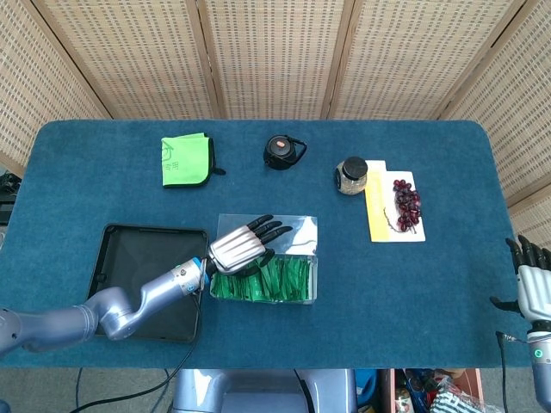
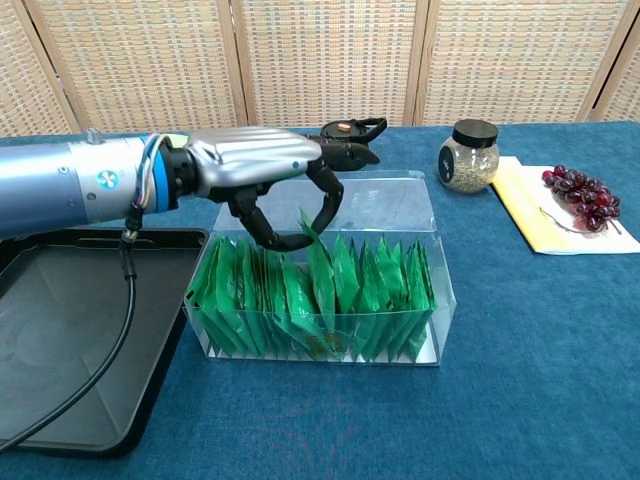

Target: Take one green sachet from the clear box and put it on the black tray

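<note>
- Two hands are mine: my left hand hangs over the clear box, thumb and a finger pinching the top corner of one green sachet that stands taller than the rest.
- That sachet's lower part sits among the row of green sachets standing on edge inside the box.
- In the head view my left hand covers the box's left half, the other fingers stretched toward its far wall.
- The black tray lies just left of the box, my forearm crossing above it.
- My right hand rests off the table's right edge, fingers apart and clasping nothing.
- Further back on the blue table: a folded green cloth, a small black kettle, a small jar, and grapes on a yellow-and-white sheet.
</note>
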Available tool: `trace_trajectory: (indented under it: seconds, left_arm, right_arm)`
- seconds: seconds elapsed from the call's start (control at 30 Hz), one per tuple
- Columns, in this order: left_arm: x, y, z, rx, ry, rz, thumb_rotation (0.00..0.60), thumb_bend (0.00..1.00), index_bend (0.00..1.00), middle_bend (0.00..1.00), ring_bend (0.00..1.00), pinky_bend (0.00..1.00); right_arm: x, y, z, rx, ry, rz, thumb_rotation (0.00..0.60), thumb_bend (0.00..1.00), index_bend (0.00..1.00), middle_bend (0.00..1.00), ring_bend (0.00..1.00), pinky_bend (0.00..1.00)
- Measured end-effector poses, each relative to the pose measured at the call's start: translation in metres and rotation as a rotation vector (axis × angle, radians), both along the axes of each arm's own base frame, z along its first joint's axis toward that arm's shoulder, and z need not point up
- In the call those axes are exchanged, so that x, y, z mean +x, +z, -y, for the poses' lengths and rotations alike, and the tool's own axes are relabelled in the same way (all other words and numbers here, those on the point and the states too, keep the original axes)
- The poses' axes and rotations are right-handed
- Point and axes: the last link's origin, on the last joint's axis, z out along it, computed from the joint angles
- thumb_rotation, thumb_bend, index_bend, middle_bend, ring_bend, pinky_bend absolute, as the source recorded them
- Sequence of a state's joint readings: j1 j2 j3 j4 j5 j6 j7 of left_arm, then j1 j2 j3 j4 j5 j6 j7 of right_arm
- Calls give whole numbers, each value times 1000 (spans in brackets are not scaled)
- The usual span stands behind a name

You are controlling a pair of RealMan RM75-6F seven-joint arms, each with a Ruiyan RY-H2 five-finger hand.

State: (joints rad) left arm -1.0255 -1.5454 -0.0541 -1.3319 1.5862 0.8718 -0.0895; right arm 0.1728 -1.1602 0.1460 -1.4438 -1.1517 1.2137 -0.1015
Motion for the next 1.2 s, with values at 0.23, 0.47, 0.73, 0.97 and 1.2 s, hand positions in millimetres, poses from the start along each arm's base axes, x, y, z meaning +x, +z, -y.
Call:
trace_trajectory:
  seconds: [0.23, 0.47, 0.73, 0.97, 1.2]
  left_arm:
    - [7, 26, -1, 11, 11, 52, 600, 432, 693, 0, 0, 0]
    - [12, 55, 1, 16, 31, 113, 600, 433, 693, 0, 0, 0]
    - [13, 86, 2, 37, 46, 167, 600, 433, 693, 0, 0, 0]
    - [2, 114, 5, 86, 57, 179, 600, 434, 694, 0, 0, 0]
    - [-36, 142, 12, 163, 108, 139, 600, 445, 693, 0, 0, 0]
  right_arm:
    - [1, -1, 0, 1, 6, -1, 600, 0, 0, 0, 0, 0]
    - [4, -1, -2, 2, 15, -3, 600, 0, 0, 0, 0, 0]
    - [7, -3, -3, 5, 26, -6, 600, 0, 0, 0, 0, 0]
    - [11, -5, -5, 13, 42, -8, 600, 0, 0, 0, 0, 0]
    - [16, -8, -6, 25, 60, -9, 600, 0, 0, 0, 0, 0]
